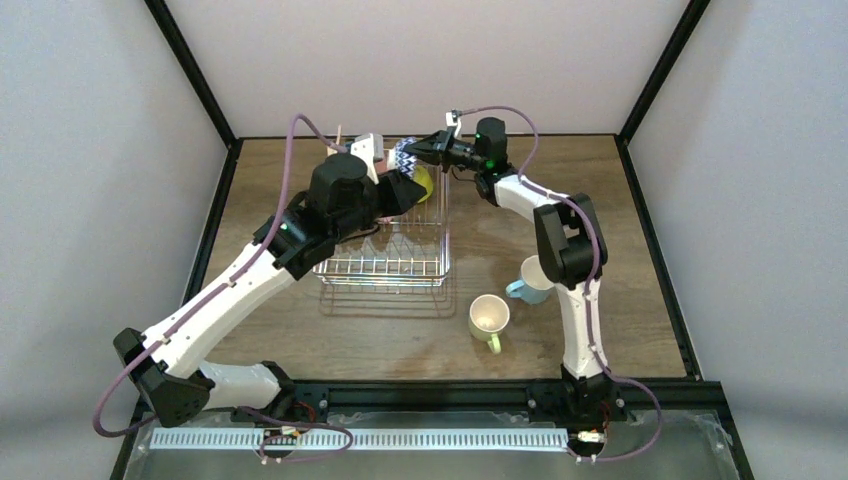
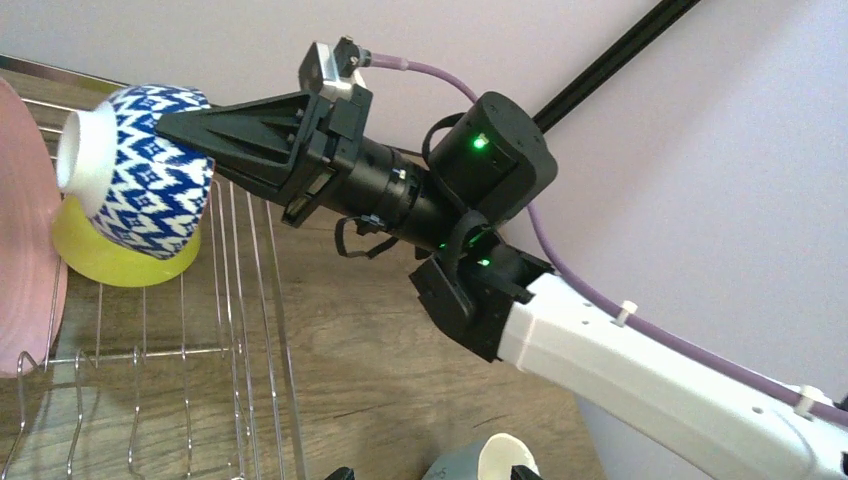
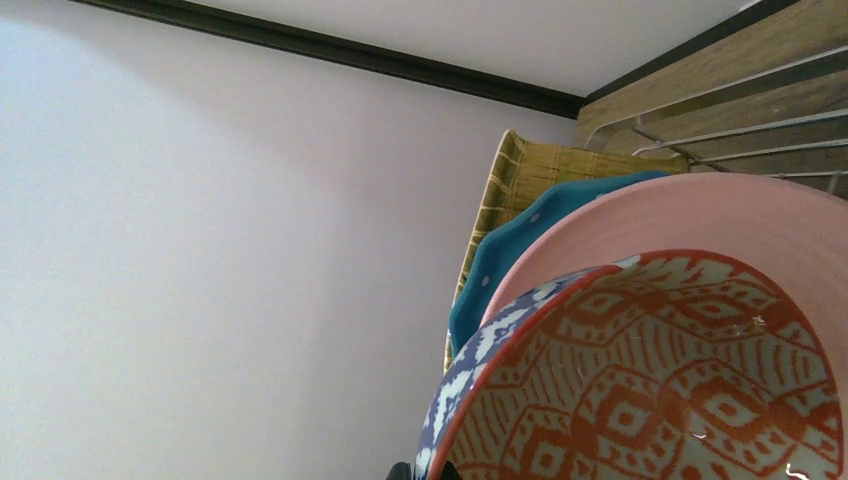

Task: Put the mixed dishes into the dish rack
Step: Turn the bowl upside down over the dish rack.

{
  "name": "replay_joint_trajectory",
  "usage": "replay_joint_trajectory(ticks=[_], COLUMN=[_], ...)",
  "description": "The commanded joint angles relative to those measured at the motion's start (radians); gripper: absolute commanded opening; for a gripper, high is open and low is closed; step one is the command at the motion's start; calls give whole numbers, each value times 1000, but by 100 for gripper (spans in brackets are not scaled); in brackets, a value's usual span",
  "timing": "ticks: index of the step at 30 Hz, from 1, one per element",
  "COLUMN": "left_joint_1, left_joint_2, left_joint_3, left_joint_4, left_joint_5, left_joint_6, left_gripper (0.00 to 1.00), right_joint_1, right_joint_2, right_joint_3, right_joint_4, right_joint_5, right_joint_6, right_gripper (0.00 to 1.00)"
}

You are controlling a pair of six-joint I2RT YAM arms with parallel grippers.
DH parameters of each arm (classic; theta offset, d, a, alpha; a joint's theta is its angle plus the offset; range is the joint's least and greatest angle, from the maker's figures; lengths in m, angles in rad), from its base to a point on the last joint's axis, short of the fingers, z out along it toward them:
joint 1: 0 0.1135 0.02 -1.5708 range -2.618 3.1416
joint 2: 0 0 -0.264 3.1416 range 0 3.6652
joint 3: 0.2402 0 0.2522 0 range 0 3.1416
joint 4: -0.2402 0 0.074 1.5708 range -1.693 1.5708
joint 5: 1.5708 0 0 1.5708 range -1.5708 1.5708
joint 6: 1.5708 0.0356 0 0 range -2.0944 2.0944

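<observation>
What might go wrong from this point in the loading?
The right gripper pinches the patterned bowl by one edge only, tilted; it may slip or tip on release. The bowl is close beside the pink plate, so they may knock. The light-blue mug sits beside the right arm, which may bump it.

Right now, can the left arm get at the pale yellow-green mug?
Probably yes: the pale yellow-green mug stands uncovered right of the dish rack, and the left gripper hangs open over that rack.
</observation>
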Motion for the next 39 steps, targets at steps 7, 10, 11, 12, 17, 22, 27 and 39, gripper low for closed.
replay_joint_trajectory(ticks=[7,10,11,12,17,22,27,39], left_joint_1=[19,23,24,25,29,31,35,52], left_joint_2=[38,43,44,45,52,59,67,80], left_joint_3=[19,19,19,19,20,20,22,21], left_joint_4=[-27,-30,-31,-30,-27,-28,-25,-24], left_joint_5=[5,7,7,7,9,8,8,18], left_joint_6=[29,30,30,29,27,24,22,25], left_gripper=[89,89,89,89,89,89,89,89], right_joint_1=[18,21,21,21,28,32,34,36], right_joint_2=[126,148,154,160,188,218,242,312], right_joint_3=[144,159,161,165,187,217,236,314], right_joint_4=[239,242,245,248,245,236,230,189], right_joint_5=[-25,-23,-23,-24,-25,-25,-25,-24], right_joint_6=[177,183,187,191,197,204,206,201], right_gripper=[1,1,1,1,1,1,1,1])
